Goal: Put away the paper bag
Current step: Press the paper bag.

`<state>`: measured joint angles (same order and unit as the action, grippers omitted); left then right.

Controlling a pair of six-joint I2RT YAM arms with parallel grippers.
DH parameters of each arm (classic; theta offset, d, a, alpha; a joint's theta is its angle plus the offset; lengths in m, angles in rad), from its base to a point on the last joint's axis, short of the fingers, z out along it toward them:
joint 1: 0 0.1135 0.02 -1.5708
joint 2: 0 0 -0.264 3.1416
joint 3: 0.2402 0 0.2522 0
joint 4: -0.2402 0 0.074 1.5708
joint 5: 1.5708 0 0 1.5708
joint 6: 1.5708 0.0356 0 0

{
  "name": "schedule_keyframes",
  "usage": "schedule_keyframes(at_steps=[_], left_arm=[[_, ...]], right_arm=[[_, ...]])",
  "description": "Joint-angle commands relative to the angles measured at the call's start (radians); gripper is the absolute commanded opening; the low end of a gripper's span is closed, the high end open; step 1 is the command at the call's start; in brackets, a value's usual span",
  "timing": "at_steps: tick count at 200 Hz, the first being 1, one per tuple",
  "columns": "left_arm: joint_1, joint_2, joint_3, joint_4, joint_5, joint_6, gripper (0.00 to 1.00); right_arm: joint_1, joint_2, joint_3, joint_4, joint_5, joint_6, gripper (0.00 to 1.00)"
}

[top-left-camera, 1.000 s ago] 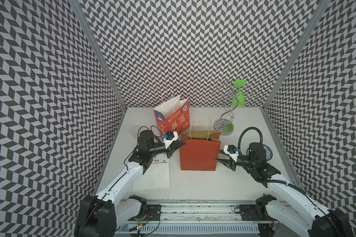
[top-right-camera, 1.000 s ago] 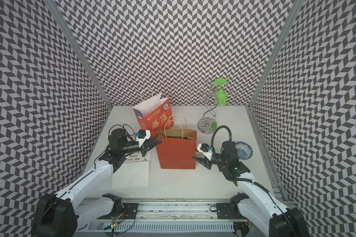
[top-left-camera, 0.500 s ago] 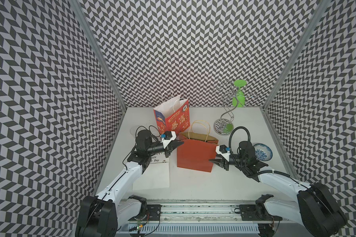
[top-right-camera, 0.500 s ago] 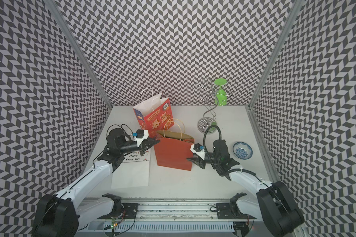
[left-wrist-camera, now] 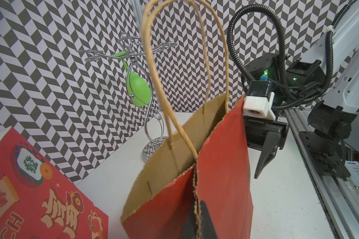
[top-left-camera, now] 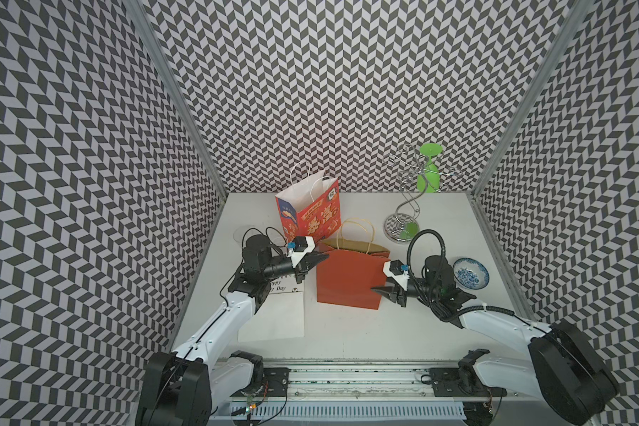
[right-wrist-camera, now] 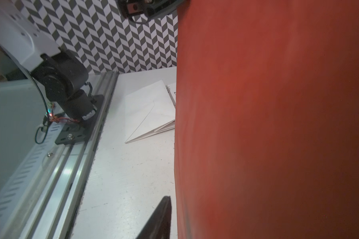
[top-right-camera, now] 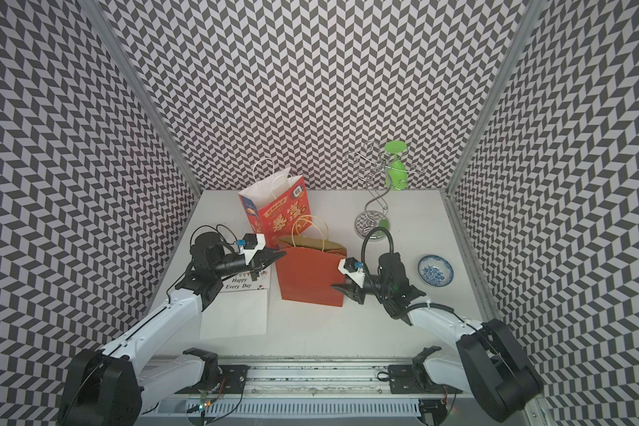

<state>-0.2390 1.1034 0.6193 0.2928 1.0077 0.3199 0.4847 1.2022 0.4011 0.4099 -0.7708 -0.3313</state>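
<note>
Envelope (top-left-camera: 272, 319) is laid flat at front left, unchanged. Right gripper (top-left-camera: 377, 290) is now set lower against the right edge of the red paper bag (top-left-camera: 347, 282) than a second ago; whether its jaws are spread cannot be told. Bag is stood upright mid-table, shifted slightly left. Left gripper (top-left-camera: 323, 257) is kept pressed together, pinching the bag's top left rim. Printed gift bag (top-left-camera: 310, 217) is seen behind.
</note>
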Motion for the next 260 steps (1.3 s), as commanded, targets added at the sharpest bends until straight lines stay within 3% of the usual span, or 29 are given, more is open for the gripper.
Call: schedule_keyframes(at_steps=[1,23,70,110,122,140,153,191,260], left_arm=[[0.011,-0.034,-0.022,0.046,-0.01,-0.013,0.06],[0.017,-0.041,-0.03,0.063,-0.014,-0.025,0.06],[0.023,-0.053,-0.044,0.087,-0.02,-0.046,0.06],[0.027,-0.059,-0.043,0.078,-0.023,-0.044,0.06],[0.028,-0.063,-0.046,0.077,-0.026,-0.04,0.06],[0.032,-0.062,-0.037,0.072,-0.025,-0.04,0.06],[0.033,-0.061,-0.034,0.071,-0.024,-0.041,0.06],[0.033,-0.057,-0.027,0.035,-0.021,-0.012,0.05],[0.033,-0.047,-0.034,0.045,-0.008,-0.011,0.06]], right_arm=[[0.05,-0.078,-0.066,0.062,0.093,0.097,0.55],[0.069,-0.13,-0.094,0.063,0.153,0.147,0.53],[0.069,-0.014,-0.004,-0.038,0.204,0.179,0.25],[0.069,0.01,0.016,-0.039,0.207,0.163,0.11],[0.069,-0.008,0.007,-0.027,0.206,0.153,0.18],[0.068,-0.079,-0.001,-0.031,0.209,0.111,0.45],[0.067,-0.163,-0.009,-0.04,0.24,0.053,0.55],[0.026,-0.322,0.011,-0.014,0.377,-0.029,0.7],[-0.047,-0.219,0.185,-0.036,0.264,-0.096,0.83]])
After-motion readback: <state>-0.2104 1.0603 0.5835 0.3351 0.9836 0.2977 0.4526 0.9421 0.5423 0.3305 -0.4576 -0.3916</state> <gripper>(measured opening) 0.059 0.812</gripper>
